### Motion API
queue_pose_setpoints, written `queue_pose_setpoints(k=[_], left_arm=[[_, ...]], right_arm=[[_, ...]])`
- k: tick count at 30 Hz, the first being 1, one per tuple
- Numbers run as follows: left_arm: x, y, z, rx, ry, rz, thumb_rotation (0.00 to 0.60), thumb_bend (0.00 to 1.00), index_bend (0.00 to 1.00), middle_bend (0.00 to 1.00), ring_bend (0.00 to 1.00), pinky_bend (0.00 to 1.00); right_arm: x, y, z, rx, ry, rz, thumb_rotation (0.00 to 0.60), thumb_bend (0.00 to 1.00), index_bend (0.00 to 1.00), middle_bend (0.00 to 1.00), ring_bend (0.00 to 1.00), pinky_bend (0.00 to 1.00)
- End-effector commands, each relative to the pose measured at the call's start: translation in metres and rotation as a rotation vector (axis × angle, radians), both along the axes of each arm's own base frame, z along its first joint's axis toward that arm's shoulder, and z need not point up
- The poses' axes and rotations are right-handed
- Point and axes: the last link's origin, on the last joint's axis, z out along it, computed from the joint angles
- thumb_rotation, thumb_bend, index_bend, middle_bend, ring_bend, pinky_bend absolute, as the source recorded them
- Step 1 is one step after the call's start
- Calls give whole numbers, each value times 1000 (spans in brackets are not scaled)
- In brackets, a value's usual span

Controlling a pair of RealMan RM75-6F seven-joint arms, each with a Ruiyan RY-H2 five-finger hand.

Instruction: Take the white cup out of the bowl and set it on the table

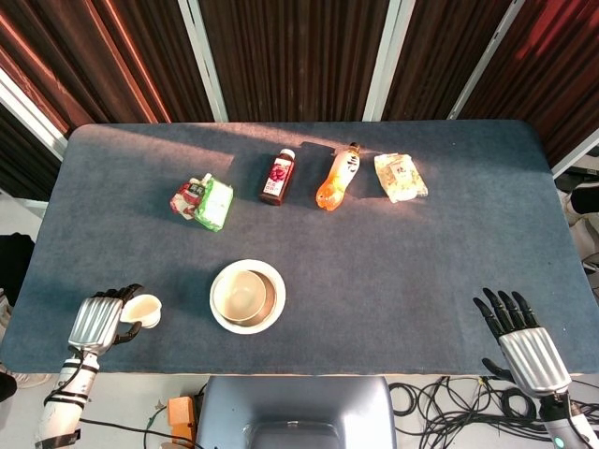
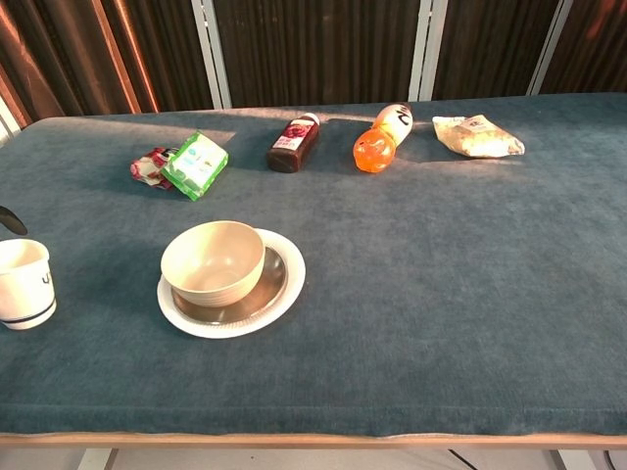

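Note:
The white cup (image 1: 144, 311) (image 2: 22, 284) stands upright on the table's near left part, well left of the beige bowl (image 1: 245, 295) (image 2: 213, 259). The bowl is empty and sits on a white plate (image 1: 280, 305) (image 2: 294, 275). My left hand (image 1: 98, 321) lies just left of the cup, its fingers (image 1: 127, 292) curving past the far side and the thumb on the near side. In the chest view one fingertip (image 2: 10, 221) shows behind the cup, slightly apart from it. At the near right corner, my right hand (image 1: 517, 335) hovers with spread fingers and holds nothing.
Along the far side lie a red and green snack packet (image 1: 202, 200) (image 2: 185, 164), a dark red bottle (image 1: 278, 178) (image 2: 292, 144), an orange bottle (image 1: 339, 177) (image 2: 382, 138) and a pale packet (image 1: 401, 177) (image 2: 477, 136). The table's front edge (image 1: 299, 372) is close to both hands.

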Motion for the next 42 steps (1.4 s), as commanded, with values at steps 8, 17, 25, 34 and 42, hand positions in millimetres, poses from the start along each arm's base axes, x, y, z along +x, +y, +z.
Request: queue_pose_setpoints(k=[8, 17, 25, 34, 42], left_arm=[[-14, 1, -9, -18, 14, 37, 600, 288, 283, 389, 359, 462], [-24, -8, -5, -85, 0, 65, 600, 298, 11, 78, 88, 300], [-24, -31, 29, -117, -4, 113, 600, 286, 0, 0, 0, 211], [-11, -70, 81, 81, -66, 36, 600, 276, 0, 0, 0, 199], [-15, -79, 89, 136, -22, -27, 600, 279, 0, 0, 0, 180]], right_arm=[[0, 0, -1, 2, 2, -1, 600, 1, 0, 0, 0, 54], [1, 0, -1, 0, 0, -1, 600, 1, 0, 0, 0, 54], [1, -1, -1, -8, -3, -2, 600, 1, 0, 0, 0, 54], [2, 0, 8, -71, -46, 3, 600, 1, 0, 0, 0, 54], [-1, 5, 23, -138, -108, 2, 600, 1, 0, 0, 0, 61]])
